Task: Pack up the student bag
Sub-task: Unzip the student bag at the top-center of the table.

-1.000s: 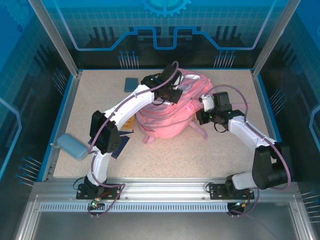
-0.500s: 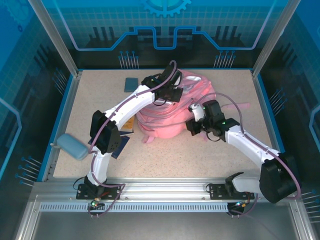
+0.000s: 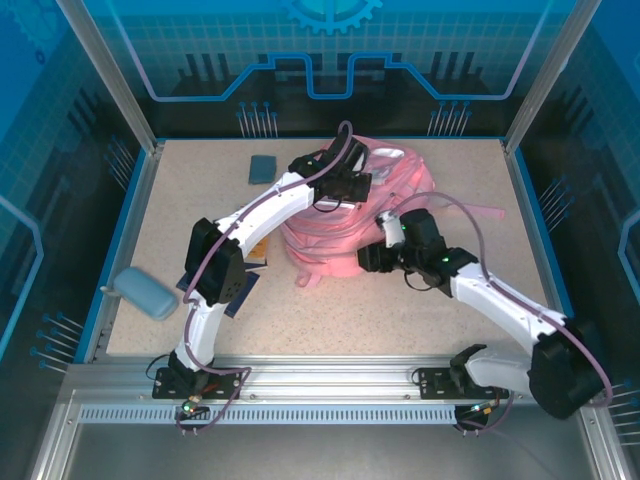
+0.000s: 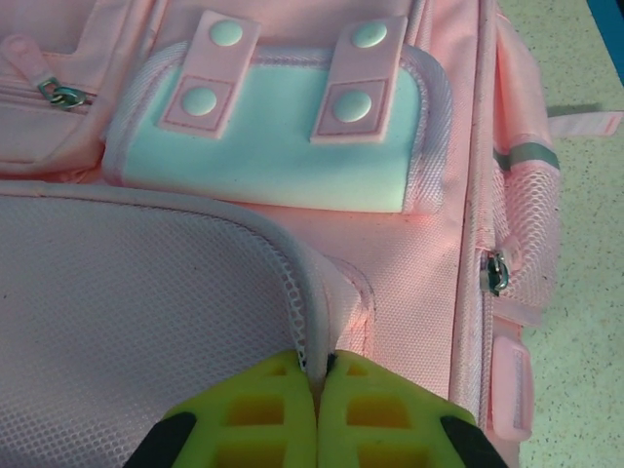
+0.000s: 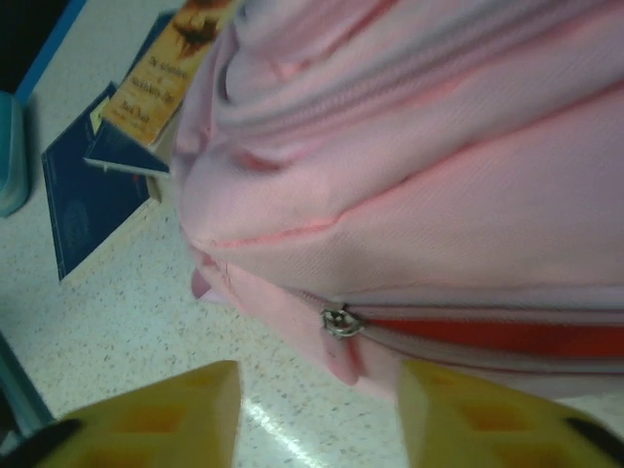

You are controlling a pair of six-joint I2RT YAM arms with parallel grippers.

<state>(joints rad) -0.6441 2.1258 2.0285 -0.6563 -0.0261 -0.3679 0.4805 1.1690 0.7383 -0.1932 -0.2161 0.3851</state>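
Note:
The student bag (image 3: 330,235), pink and soft, lies in the middle of the table. My left gripper (image 3: 358,186) is over its top. In the left wrist view it (image 4: 317,375) is shut on the pale edge of a mesh pocket (image 4: 146,283), below a white patch (image 4: 273,136) with pink snap tabs. My right gripper (image 3: 364,259) is at the bag's near side and stands open (image 5: 317,414). Just ahead of its fingers are a metal zip slider (image 5: 337,322) and its pink pull, apart from both pads. The zip shows a red gap to the right.
A small blue-grey pad (image 3: 262,167) lies at the back left. Books (image 3: 247,272) lie under the left arm; an orange-covered one (image 5: 161,73) and a dark blue one (image 5: 83,200) sit beside the bag. A light-blue case (image 3: 145,293) rests on the table's left edge.
My right arm swung left to the bag's near side and its gripper went from shut to open. The left gripper kept its hold, and the bag shifted slightly right.

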